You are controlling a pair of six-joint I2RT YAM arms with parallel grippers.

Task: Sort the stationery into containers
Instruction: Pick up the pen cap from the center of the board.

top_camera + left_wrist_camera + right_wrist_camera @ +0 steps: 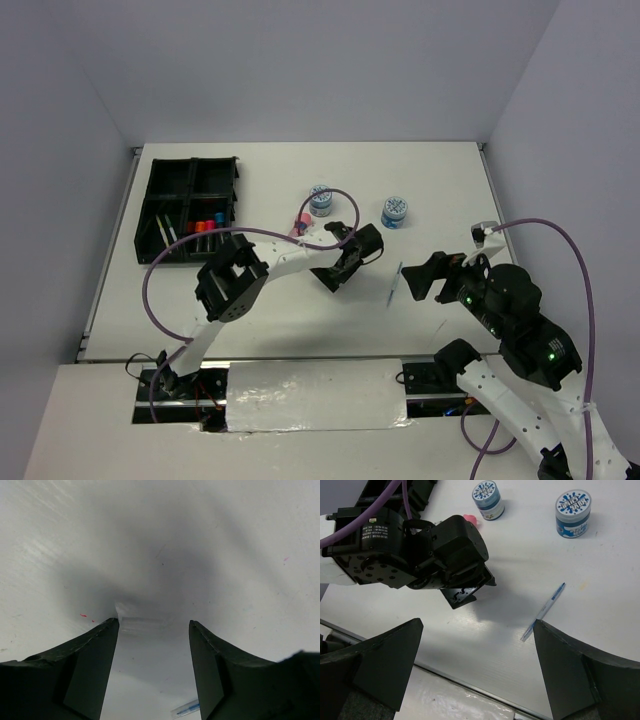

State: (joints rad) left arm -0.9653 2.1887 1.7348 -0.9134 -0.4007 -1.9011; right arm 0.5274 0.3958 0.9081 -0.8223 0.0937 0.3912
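Note:
The black organiser tray (pixel 190 178) stands at the far left. It holds short markers with red, orange and blue caps (pixel 206 226) and thin pens (pixel 165 232). Two round blue-white tubs (pixel 320 200) (pixel 394 211) stand mid-table; the right wrist view shows them too (pixel 488 499) (pixel 573 513). A pink tube (pixel 300 222) lies beside the left tub. A grey-blue pen (pixel 393 283) (pixel 543 611) lies on the table between the grippers. My left gripper (pixel 332 278) (pixel 153 622) is open and empty, low over the table left of the pen. My right gripper (pixel 422 278) (pixel 478 622) is open and empty, right of the pen.
The white table ends in walls at the back and sides. The left arm's purple cable (pixel 340 195) loops over the left tub. The near table edge (pixel 470 685) runs just below the right gripper. The pen's tip shows in the left wrist view (pixel 185 709).

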